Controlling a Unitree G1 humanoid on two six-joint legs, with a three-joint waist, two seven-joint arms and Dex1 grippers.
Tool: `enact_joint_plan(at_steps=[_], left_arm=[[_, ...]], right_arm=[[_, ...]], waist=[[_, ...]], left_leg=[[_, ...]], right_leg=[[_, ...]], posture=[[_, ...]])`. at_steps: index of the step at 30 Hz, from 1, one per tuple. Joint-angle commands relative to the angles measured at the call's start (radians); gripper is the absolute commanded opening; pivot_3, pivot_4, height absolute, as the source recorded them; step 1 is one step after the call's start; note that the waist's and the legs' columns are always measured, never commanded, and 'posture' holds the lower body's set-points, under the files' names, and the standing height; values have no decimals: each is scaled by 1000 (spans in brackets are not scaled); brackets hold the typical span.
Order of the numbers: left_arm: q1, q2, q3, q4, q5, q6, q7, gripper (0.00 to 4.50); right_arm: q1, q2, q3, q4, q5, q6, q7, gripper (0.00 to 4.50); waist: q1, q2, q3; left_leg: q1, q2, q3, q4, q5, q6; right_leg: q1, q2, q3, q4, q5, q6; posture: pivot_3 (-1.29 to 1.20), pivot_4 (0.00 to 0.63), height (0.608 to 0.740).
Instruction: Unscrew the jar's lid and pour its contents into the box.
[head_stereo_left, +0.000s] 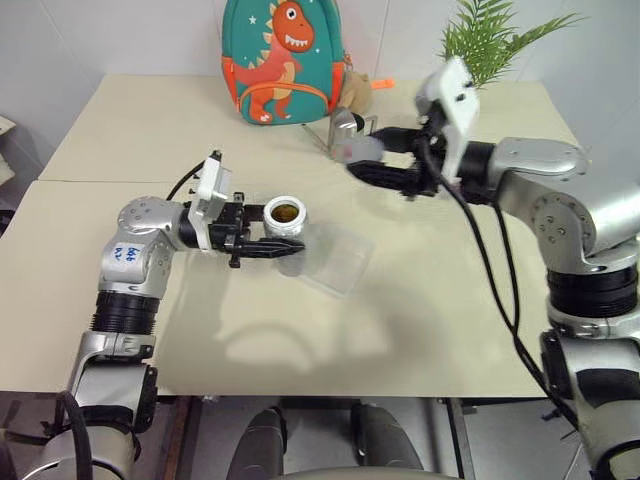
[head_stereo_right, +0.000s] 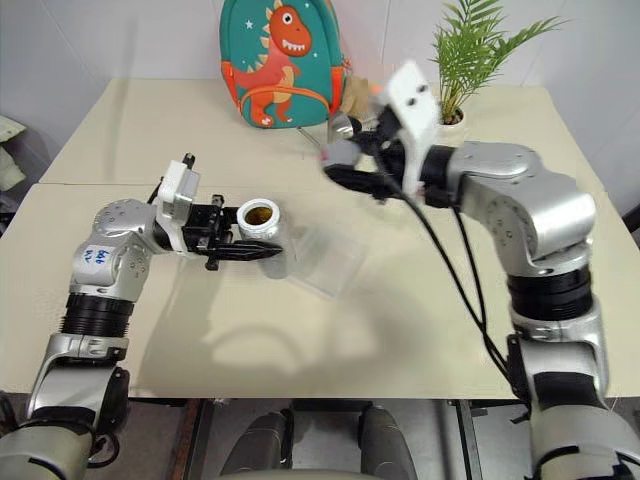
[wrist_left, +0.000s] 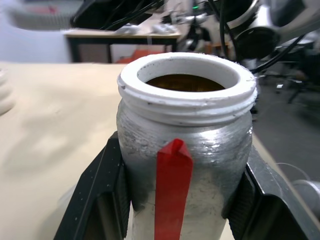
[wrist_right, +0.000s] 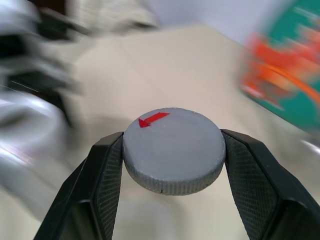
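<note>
The jar (head_stereo_left: 286, 225), metallic grey with a white threaded neck and a red mark, stands uncapped and upright, held well above the table with my left gripper (head_stereo_left: 283, 246) shut around its body. In the left wrist view the black fingers (wrist_left: 100, 195) press both sides of the jar (wrist_left: 185, 135), and brown contents (wrist_left: 185, 82) show inside the mouth. The clear shallow box (head_stereo_left: 338, 260) lies on the table right beside the jar. Up and to the right, my right gripper (head_stereo_left: 362, 166) is shut on the round grey lid (wrist_right: 173, 150) with its red arrow, held in the air.
A teal dinosaur backpack (head_stereo_left: 283, 60) stands at the back of the table, with a shiny steel pitcher (head_stereo_left: 345, 124) beside it, just behind the lifted lid. A potted plant (head_stereo_left: 490, 35) sits at the back right. The beige table (head_stereo_left: 400, 330) has bare room in front.
</note>
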Motion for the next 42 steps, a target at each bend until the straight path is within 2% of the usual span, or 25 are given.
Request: enact_joint_plan(at_steps=[1,9,21,22,26,31,35,38,42], left_arm=[[3,26,43,-39,-6,-6,29,1983],[8,42,56,-34,0,-18,53,1983],[-36,4,39,7,33,-83,73,1983],[-41,0,39,12,37,-91,77,1983],[-66,-15,40,38,55,-129,96,1983],[-110,-35,37,85,84,-184,119,1983],[-153,-53,26,124,123,-232,152,1983],[-189,-59,-8,165,197,-296,185,1983],[-246,-65,-68,243,320,-431,238,1983]], right_arm=[[81,-43,-25,9,-57,-10,-25,2878],[306,-37,-40,15,-140,-7,-100,2878],[435,-23,-60,11,-165,-9,-134,2878],[442,-25,-62,6,-165,-8,-132,3382],[461,-43,-73,-15,-156,-7,-113,4490],[475,-88,-107,-53,-141,-14,-65,4490],[496,-128,-190,-147,-27,-5,54,4490],[523,-171,-256,-235,100,44,167,4490],[528,-207,-287,-254,148,60,196,4490]], waist=[[0,0,0],[-1,0,0],[0,0,0],[0,0,0],[1,0,0],[1,0,0],[2,-1,1],[3,-1,1],[2,-2,1]], left_leg=[[0,0,0,0,0,0],[0,0,1,0,0,0],[1,0,1,1,0,0],[1,0,1,1,0,0],[1,0,1,1,0,0],[1,0,1,2,0,0],[0,0,1,2,0,0],[0,0,1,2,0,0],[1,-1,1,2,0,0]], right_leg=[[0,0,0,0,0,0],[0,0,1,0,0,0],[0,0,1,1,0,0],[0,0,1,1,0,0],[0,0,1,2,0,0],[0,0,1,2,0,0],[0,0,1,1,0,0],[1,0,1,1,0,1],[2,1,1,1,1,1]], posture=[[0,150,740],[0,150,740],[0,150,740],[0,150,740],[0,150,740],[0,150,740],[0,150,740],[0,150,740],[0,150,740]])
